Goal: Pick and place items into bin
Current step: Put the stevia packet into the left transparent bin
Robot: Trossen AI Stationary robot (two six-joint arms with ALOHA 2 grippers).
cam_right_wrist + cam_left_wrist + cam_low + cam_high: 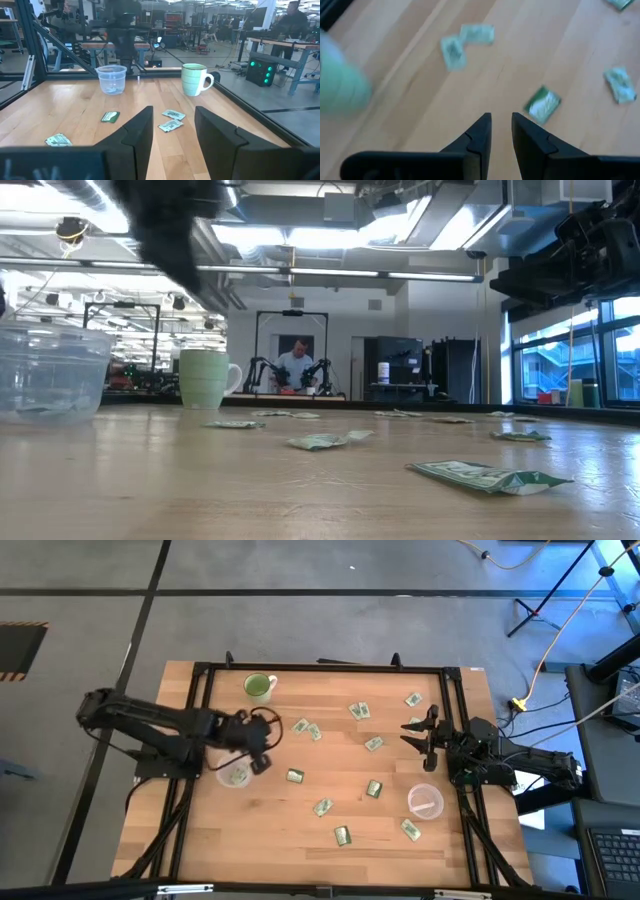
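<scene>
Left gripper (262,748) hovers above the table near the clear cup (235,774), jaws slightly parted and empty.
Green packets (374,743) lie scattered across the table (200,830); the right gripper (418,732) waits at the table's right edge, jaws parted, holding nothing.

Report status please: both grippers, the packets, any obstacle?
Left gripper open, empty, above the table near left clear cup. Right gripper open, waiting at right edge. Packets scattered on table. Green mug stands clear.
</scene>
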